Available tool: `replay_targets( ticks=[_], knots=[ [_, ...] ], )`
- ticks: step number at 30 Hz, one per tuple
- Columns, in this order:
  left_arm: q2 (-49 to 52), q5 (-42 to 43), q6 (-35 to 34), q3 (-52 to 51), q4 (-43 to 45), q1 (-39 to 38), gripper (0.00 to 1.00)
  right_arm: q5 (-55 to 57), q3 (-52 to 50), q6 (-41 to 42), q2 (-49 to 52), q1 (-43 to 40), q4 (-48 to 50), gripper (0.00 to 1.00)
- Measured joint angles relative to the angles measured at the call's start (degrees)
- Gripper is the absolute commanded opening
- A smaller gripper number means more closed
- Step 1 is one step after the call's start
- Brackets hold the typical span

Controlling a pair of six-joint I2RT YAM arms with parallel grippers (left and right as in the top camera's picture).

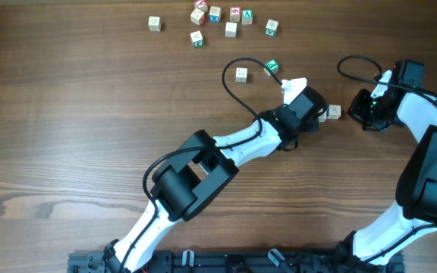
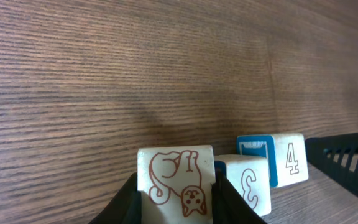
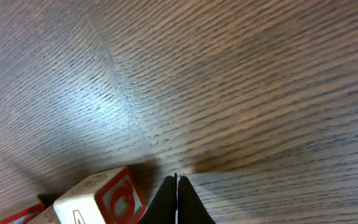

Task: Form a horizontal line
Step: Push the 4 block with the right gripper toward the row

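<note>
My left gripper (image 1: 317, 115) (image 2: 176, 184) is shut on a pale cube with a brown cat drawing (image 2: 176, 179). Just to its right, a cube with a brown drawing and a cube marked 4 with a blue face (image 2: 283, 160) continue the horizontal line (image 2: 263, 174). One jaw stands between the cat cube and the next cube. In the overhead view only the end cube (image 1: 334, 112) and part of the next one show; the left gripper hides the rest. My right gripper (image 1: 353, 112) (image 3: 176, 182) is shut and empty, just right of that end cube. A red-faced cube (image 3: 101, 199) lies left of its fingertips.
Several loose cubes with coloured symbols (image 1: 220, 19) are scattered at the far edge, one more (image 1: 154, 23) to their left. A pale cube (image 1: 241, 73) and a green-faced cube (image 1: 272, 67) lie just beyond the left gripper, under its black cable (image 1: 230, 87).
</note>
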Motion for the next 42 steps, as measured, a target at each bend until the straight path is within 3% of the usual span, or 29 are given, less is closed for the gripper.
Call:
replay_targets(
  ticks=[42],
  knots=[
    [0.13, -2.36, -1.9, 1.42, -3.56, -1.07, 0.2, -7.15, 0.0, 0.02, 0.0, 0.0, -2.51, 0.04]
  ],
)
